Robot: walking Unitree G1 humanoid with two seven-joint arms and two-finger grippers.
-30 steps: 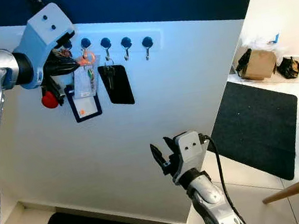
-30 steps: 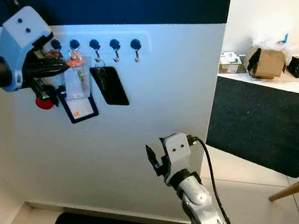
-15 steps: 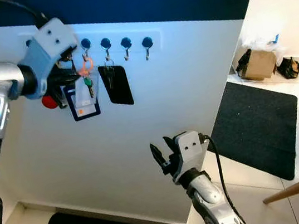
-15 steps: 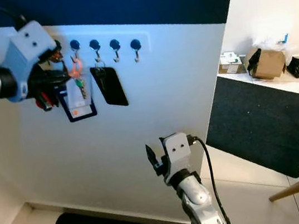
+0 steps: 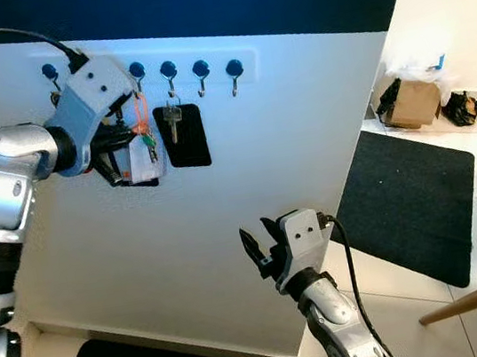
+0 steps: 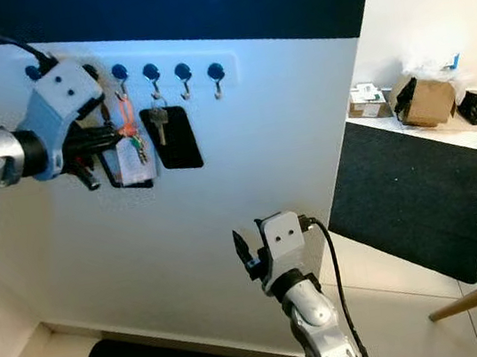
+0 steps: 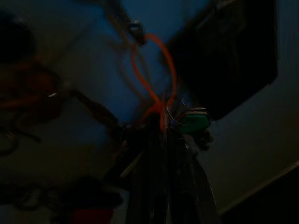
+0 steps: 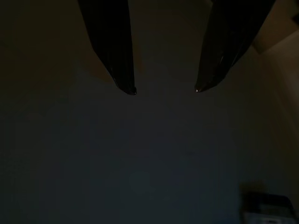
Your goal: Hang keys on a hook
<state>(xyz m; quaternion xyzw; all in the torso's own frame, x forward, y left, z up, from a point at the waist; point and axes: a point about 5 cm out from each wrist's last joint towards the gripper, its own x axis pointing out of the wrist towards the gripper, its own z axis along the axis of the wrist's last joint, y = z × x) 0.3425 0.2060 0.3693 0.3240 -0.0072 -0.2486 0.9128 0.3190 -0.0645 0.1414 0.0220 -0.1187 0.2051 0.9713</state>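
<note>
Lowered since a second ago, left gripper [image 5: 130, 145] pinches the green-headed keys on an orange loop [image 5: 143, 130], loop rising toward 12 o'clock onto a blue-knobbed hook [image 5: 137, 71]. Right gripper [image 5: 258, 252] hangs spread.

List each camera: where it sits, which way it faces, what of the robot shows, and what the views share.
Left eye view: on the head, looking down at the wall hook rail; shows the left tool at the orange-looped keys, and the right tool.
Right eye view: same scene, seen slightly from the side.
Left wrist view: along the left tool, dark; the orange loop hangs on a hook.
Right wrist view: dark; the right tool's two black fingers, apart.
Shared by all but the right wrist view: the keys.
</note>
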